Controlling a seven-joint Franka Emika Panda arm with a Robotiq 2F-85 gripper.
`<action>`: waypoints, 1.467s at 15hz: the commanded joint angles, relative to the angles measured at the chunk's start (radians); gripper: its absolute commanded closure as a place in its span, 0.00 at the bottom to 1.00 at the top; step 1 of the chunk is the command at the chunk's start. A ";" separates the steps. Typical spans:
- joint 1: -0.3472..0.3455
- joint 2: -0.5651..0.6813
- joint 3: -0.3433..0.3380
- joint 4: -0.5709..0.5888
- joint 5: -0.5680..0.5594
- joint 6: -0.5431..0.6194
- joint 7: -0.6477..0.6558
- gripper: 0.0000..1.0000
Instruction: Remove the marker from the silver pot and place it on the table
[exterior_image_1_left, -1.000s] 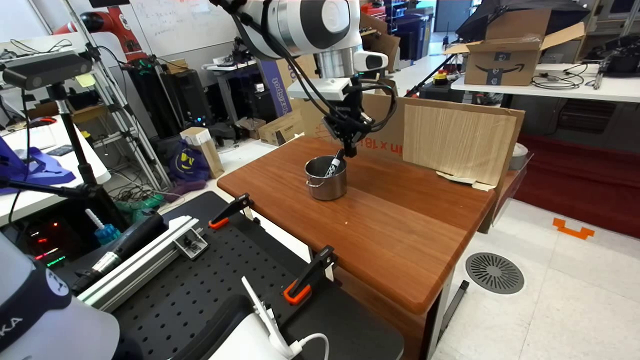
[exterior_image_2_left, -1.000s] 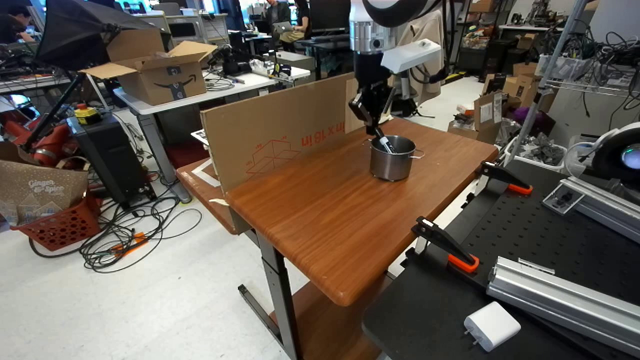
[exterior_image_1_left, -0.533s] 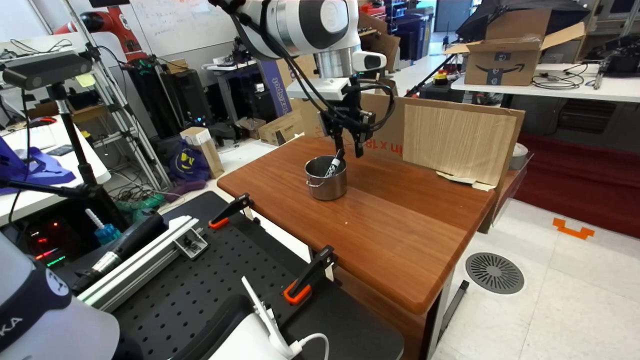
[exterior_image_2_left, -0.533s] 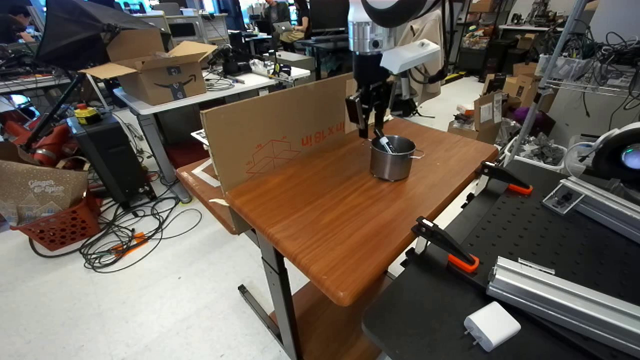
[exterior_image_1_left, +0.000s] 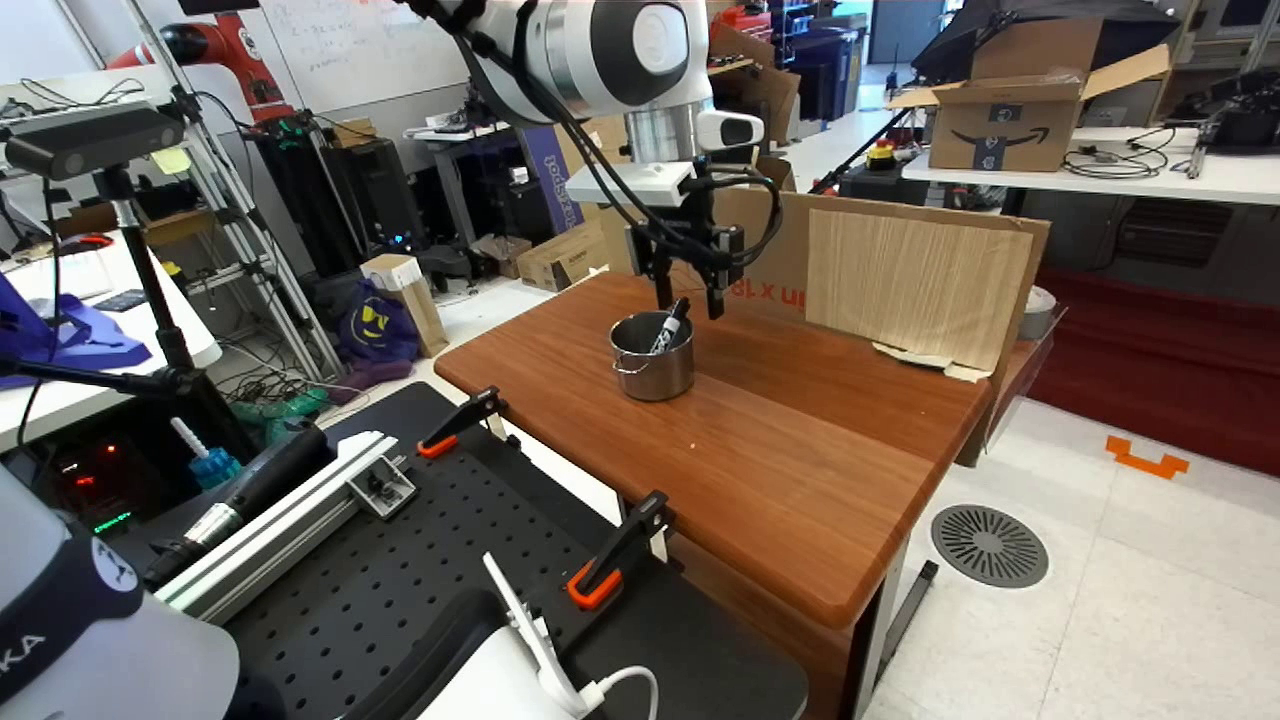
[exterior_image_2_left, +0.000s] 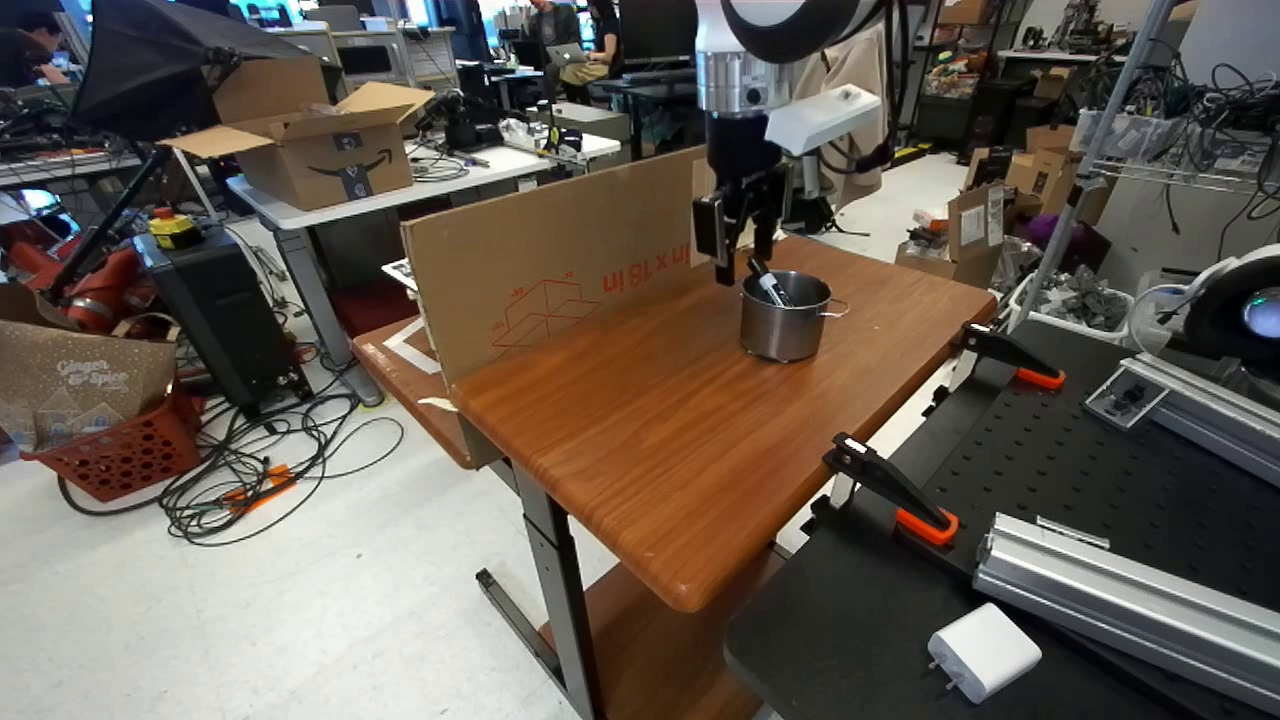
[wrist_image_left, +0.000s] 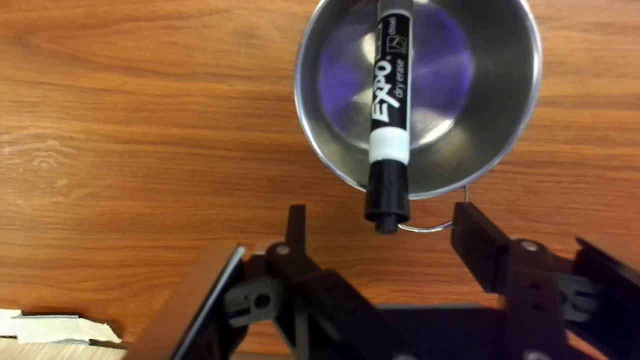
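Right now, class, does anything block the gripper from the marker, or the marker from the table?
Nothing visible blocks the open gripper from the marker. Toward the table, the wall of the silver pot surrounds the marker's lower part, so lifting likely comes first.

Black-and-white marker (wrist_image_left: 391, 112) — silver pot (exterior_image_2_left: 779, 335)

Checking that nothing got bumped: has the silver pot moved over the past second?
No. Against the table in both exterior views, the silver pot shows no visible shift.

silver pot (exterior_image_2_left: 782, 333) upright on table (exterior_image_2_left: 620, 430) | marker (exterior_image_2_left: 774, 290) — tilted inside, end sticking out | fingers (exterior_image_2_left: 724, 266) — parted, near marker
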 joint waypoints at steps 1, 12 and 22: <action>0.018 -0.001 -0.014 -0.002 0.025 0.008 -0.034 0.56; 0.025 -0.001 -0.015 0.005 0.025 0.002 -0.034 0.96; -0.001 -0.187 -0.021 -0.062 0.080 0.024 -0.038 0.96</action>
